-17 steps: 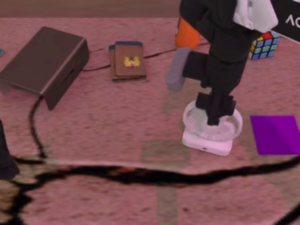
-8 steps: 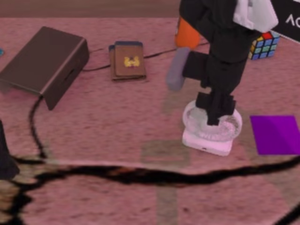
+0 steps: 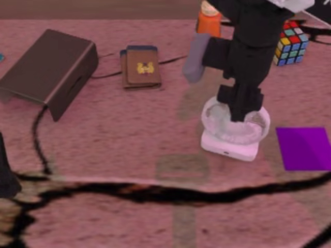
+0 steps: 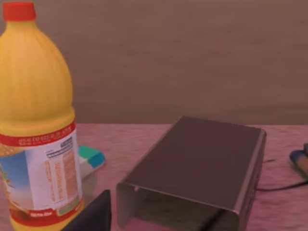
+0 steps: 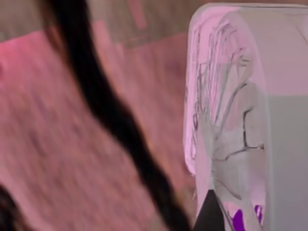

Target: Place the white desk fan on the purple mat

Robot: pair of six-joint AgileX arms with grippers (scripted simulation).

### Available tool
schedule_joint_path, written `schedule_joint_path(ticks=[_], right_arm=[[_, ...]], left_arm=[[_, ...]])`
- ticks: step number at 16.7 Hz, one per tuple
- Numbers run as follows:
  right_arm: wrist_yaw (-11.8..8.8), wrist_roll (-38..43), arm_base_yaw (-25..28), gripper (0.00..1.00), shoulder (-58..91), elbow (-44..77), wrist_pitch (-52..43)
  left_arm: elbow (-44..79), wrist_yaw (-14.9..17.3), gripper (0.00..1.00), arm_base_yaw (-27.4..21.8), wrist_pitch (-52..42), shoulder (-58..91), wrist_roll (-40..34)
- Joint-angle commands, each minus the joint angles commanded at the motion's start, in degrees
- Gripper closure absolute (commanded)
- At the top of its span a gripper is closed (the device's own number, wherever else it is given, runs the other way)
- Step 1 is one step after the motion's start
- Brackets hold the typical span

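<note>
Right gripper (image 3: 239, 112) clamped on white desk fan (image 3: 231, 135); lift vertically, then traverse to purple mat (image 3: 304, 148) at the table's right edge.

Soft, even light, pink-tinted all over.
Faint shadow under the white wire-caged desk fan (image 3: 235, 132); right wrist view smeared and blurry up close, no glare.

The right gripper (image 3: 239, 114) covers the top of the white desk fan (image 3: 231, 135), hiding its knob and whether the fingers grip it; the purple mat (image 3: 304, 148) is cut off at the table's right edge; the orange bottle (image 3: 208, 21) is half hidden behind the arm
</note>
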Motion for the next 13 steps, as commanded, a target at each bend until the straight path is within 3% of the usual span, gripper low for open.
schedule_joint_path(ticks=[9,13], right_arm=[[-0.04,-0.74,-0.6,1.0,-0.09,3.36,-3.69],[-0.09,-9.2,-5.25,1.0,-2.73,-0.8,-2.45]], left_arm=[[0.0,0.0,0.0,0.0,0.0,0.0,0.0],[0.0,0.0,0.0,0.0,0.0,0.0,0.0]])
